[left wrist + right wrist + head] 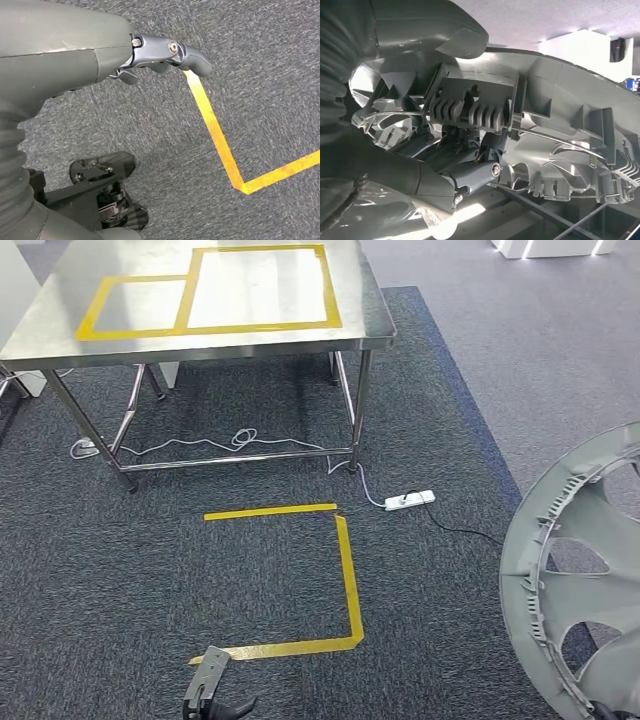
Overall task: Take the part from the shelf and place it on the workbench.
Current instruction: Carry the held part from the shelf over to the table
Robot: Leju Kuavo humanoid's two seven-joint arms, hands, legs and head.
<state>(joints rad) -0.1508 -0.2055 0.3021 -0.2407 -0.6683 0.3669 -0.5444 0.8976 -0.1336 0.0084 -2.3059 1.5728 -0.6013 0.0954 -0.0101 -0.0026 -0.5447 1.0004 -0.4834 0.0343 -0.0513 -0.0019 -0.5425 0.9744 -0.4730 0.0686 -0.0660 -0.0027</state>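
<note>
One large grey ribbed part (577,580) is hanging at the near right, the right robot hand (471,172) clutching its rim. Stiff, bulky, probably light; the ribs give purchase. Left robot hand (166,55) is dangling loosely spread, holding nothing. The surface (45,315) is waiting far left.

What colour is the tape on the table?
Yellow tape on the shiny workbench; clearest in the head view.

grey part (558,580), yellow tape (349,580), dk grey speckled carpet (113,570).
</note>
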